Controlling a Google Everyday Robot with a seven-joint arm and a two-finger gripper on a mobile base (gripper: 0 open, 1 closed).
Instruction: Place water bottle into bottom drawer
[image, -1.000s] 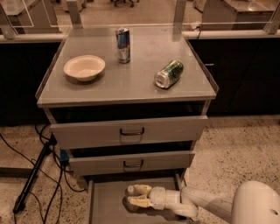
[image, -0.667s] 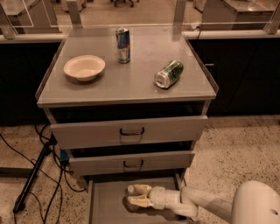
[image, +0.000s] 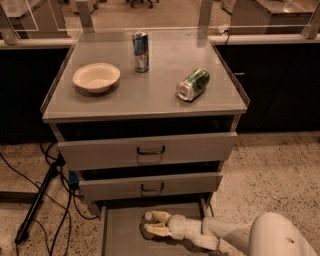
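Only one camera here. My gripper (image: 155, 223) is low inside the bottom drawer (image: 120, 235), fingers pinching the water bottle (image: 148, 216). The white cap pokes out at the fingertips, and I can't really call its long axis.

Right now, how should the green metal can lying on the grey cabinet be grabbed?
Grip the green metal can across its mid-body from above; it lies on its side, both long flanks free. The gripper is down over the grey bottom drawer.

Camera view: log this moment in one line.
gripper: low inside bottom drawer | bottle: at gripper, over drawer floor | release: not seen
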